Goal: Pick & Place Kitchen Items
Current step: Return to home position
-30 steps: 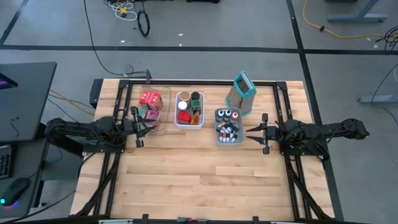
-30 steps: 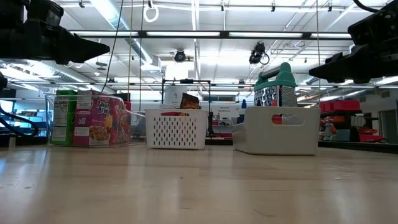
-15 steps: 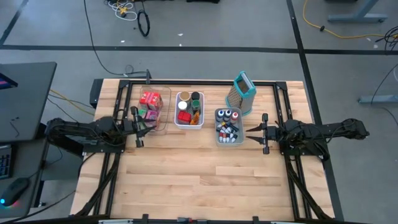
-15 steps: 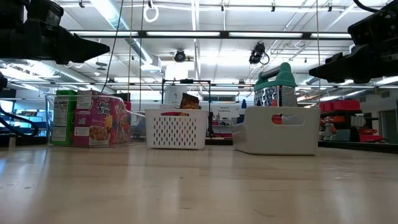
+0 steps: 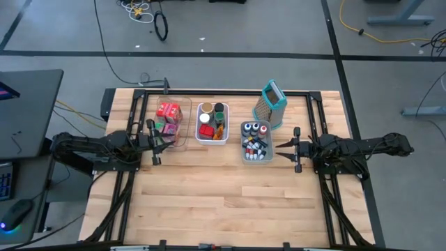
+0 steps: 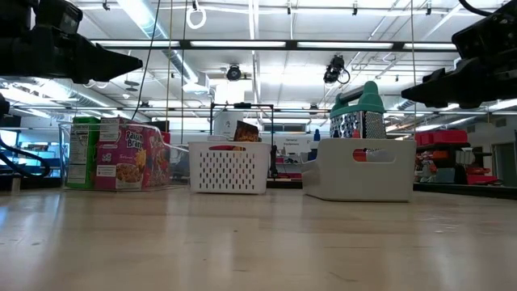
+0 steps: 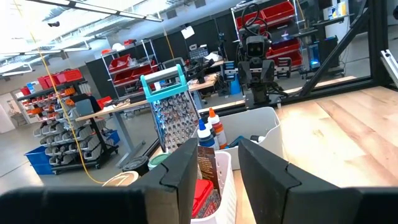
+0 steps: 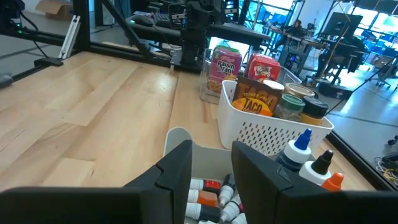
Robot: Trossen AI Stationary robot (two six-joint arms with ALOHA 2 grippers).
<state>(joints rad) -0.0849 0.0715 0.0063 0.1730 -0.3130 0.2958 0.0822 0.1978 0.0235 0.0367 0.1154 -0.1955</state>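
The kitchen items sit in three bins at the table's far middle. Red, pink and green boxes (image 5: 168, 116) fill a clear bin (image 5: 182, 130). Jars and a taco packet (image 8: 256, 99) stand in a white basket (image 5: 212, 137). Small bottles (image 5: 256, 146) lie in a grey bin (image 5: 244, 157). My left gripper (image 5: 166, 139) hovers level over the near part of the clear bin, open and holding nothing. My right gripper (image 5: 279, 148) hovers level just right of the grey bin, open too. In the wrist views the left gripper (image 7: 217, 152) and right gripper (image 8: 211, 152) have nothing between their fingers.
A tall metal grater (image 5: 271, 104) with a teal top stands behind the grey bin. A black frame (image 5: 223, 91) runs along the table's far and side edges. Bare wood (image 5: 223, 202) covers the near half of the table.
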